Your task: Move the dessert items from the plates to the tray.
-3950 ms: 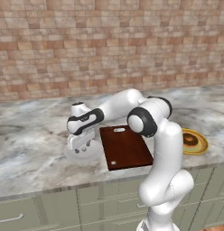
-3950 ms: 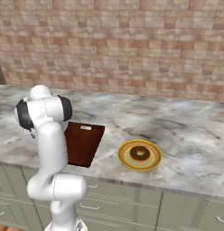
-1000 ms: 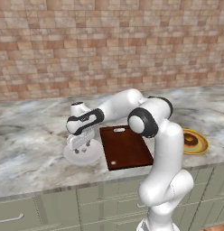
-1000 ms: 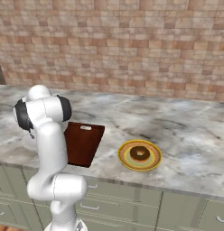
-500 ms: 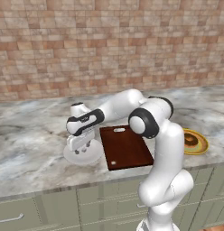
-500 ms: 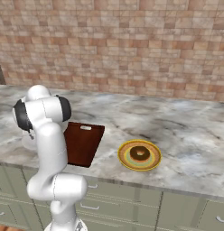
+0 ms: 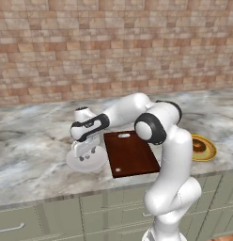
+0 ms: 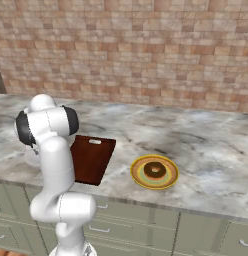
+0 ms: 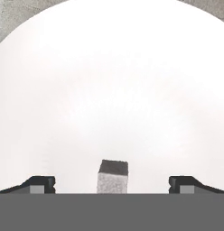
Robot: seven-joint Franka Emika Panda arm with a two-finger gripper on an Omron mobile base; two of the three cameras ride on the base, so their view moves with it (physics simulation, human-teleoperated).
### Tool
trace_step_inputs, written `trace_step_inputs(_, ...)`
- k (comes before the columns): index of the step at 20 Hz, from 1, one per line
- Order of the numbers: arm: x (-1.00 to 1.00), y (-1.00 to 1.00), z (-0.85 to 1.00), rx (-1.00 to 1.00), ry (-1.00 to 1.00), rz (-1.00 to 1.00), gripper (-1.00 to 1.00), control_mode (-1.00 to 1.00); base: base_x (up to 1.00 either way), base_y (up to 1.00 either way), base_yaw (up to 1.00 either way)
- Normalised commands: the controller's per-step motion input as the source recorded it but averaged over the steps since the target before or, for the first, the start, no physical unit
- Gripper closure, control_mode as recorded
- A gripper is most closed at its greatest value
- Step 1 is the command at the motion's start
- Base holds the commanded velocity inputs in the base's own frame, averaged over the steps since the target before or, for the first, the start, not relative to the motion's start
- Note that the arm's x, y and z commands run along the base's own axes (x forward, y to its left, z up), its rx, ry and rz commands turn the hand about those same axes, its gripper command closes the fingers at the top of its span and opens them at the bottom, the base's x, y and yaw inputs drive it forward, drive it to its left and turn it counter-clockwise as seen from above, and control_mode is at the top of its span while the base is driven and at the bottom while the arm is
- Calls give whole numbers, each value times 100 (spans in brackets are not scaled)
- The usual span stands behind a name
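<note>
Fingers (image 9: 112,185) spread wide, holding nothing, straddle a small pale cube (image 9: 113,177) on the smooth round white plate (image 9: 109,81).

I see the gripper (image 7: 86,154) low over the white plate (image 7: 77,163), jaws spread wide with the white cube (image 9: 112,176) between the fingertips (image 9: 39,184) and bare plate on both sides of it. The tray (image 7: 131,153) sits just beside that plate, top flat and open apart from a pale dot near its front edge. Doughnut (image 8: 155,170) on the yellow-rimmed plate (image 8: 140,178) sits beyond the tray with open marble counter (image 8: 206,145) around it; the brick wall (image 8: 146,50) closes off the back.
</note>
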Motion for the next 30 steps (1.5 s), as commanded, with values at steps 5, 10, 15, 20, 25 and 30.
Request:
trace_step_inputs(5,0,-1,0,0,0,0,-100,-100,0,0,0)
trace_step_inputs(10,0,0,0,0,0,0,-100,-100,0,0,0)
trace_step_inputs(15,0,0,0,0,0,0,-100,-100,0,0,0)
trace_step_inputs(20,0,0,-6,0,0,0,-100,-100,0,0,0)
trace_step_inputs(25,0,0,-6,0,0,0,-100,-100,0,0,0)
trace_step_inputs(30,0,0,0,0,0,0,-100,-100,0,0,0)
